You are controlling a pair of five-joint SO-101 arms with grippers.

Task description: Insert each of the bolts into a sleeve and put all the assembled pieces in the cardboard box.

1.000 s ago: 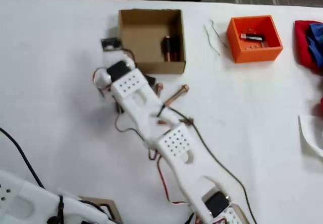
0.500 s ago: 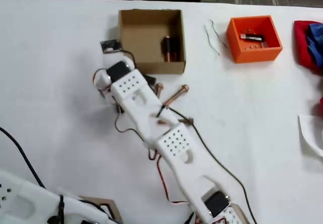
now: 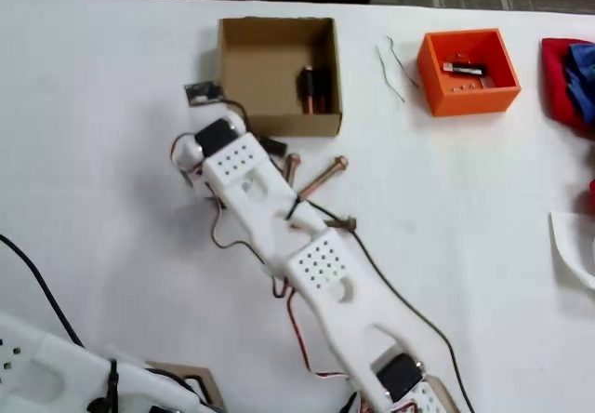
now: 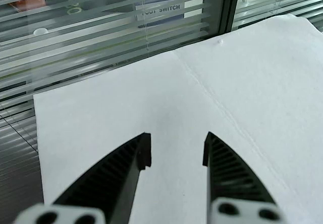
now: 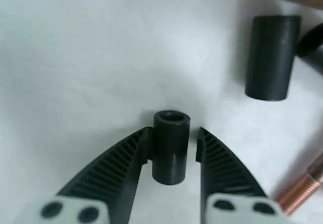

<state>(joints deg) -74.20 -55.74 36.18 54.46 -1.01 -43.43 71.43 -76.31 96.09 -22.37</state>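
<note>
White table surface point(image 3: 112, 106): matt black cylindrical plastic sleeve point(image 5: 170, 148) stands upright between parted fingers of right gripper point(image 5: 173, 143); second black sleeve point(image 5: 270, 57) lies nearby; three copper bolts point(image 5: 303, 188); left gripper point(image 4: 176, 151) agape.

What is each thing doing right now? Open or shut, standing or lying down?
Left tool: open, empty.
Right tool: open.
Near sleeve: upright, between right tool's jaws.
Other sleeve: lying on its side.
Bolts: lying bare, no sleeve.
Cardboard box: open, one sleeved bolt inside.

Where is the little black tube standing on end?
In the right wrist view, the upright black sleeve stands between the right gripper's open fingers, near a lying sleeve and a copper bolt.
</note>
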